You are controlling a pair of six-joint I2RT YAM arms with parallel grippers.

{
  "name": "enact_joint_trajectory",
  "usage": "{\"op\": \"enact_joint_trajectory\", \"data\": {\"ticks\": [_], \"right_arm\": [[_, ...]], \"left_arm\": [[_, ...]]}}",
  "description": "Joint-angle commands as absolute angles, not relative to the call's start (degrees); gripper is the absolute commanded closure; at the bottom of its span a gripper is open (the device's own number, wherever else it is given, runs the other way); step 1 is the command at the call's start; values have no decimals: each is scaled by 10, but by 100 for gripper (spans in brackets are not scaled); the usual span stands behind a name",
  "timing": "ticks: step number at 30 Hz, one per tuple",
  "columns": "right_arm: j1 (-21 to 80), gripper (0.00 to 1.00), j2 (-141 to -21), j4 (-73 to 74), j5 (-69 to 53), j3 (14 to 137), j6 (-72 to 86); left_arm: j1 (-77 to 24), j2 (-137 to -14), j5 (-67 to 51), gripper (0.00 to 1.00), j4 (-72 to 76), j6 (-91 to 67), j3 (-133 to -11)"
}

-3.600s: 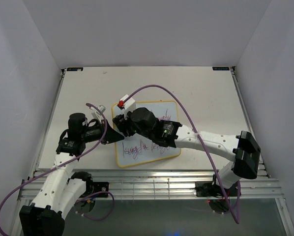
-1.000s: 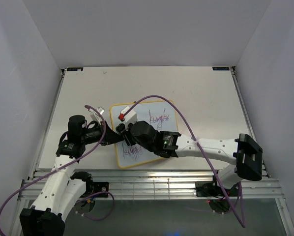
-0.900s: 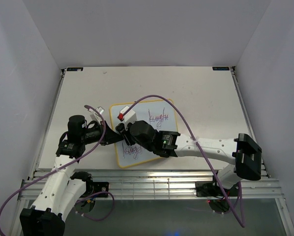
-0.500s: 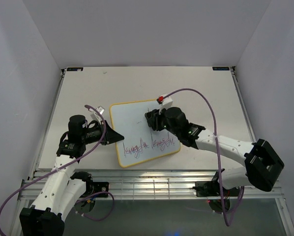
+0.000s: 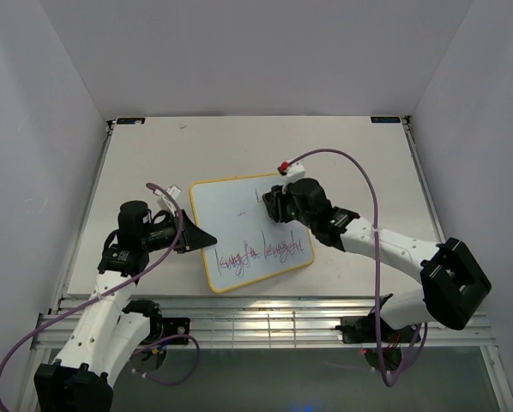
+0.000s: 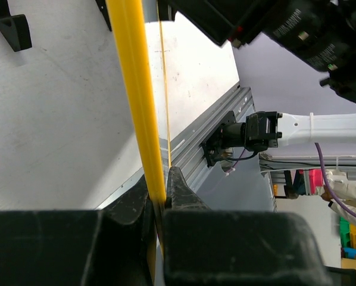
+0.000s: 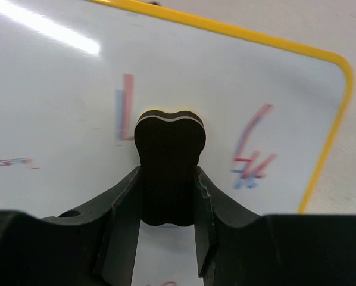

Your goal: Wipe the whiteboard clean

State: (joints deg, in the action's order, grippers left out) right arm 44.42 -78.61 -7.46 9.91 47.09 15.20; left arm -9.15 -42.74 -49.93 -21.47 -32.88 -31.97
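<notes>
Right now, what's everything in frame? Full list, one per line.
whiteboard: 1, white with a yellow frame, middle of the table
handwriting: red-purple, one line along the board's near part, a few strokes at its far right
eraser: 1, black, at the board's far right part
table: 1, off-white, under everything
rails: silver, along the table's near edge
cables: 2, purple, one looping off each arm
left fingers: black, shut on the whiteboard's left frame edge
right fingers: black, shut on the eraser

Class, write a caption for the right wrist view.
Right pincer grips a black eraser among the whiteboard's red-purple strokes.
</notes>
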Motion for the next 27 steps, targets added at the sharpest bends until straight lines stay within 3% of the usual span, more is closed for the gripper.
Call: {"op": "enact_joint_trajectory", "data": {"ticks": [1, 6, 11, 19, 24, 27], "right_arm": [[557, 67, -822, -88, 11, 534, 170], [655, 68, -868, -106, 26, 622, 172], [664, 68, -913, -96, 59, 635, 164], [521, 68, -836, -99, 112, 472, 184], [371, 68, -828, -76, 84, 446, 161], [336, 68, -836, -73, 65, 445, 151]], "left_arm": [[-110, -411, -593, 100, -152, -251, -331], [-110, -414, -592, 100, -153, -251, -331], [-110, -411, -587, 100, -153, -252, -332], [-110, -410, -594, 100, -151, -252, -331], [-110, -407, -597, 100, -149, -252, -330], [-110, -410, -597, 100, -149, -253, -330]]}}
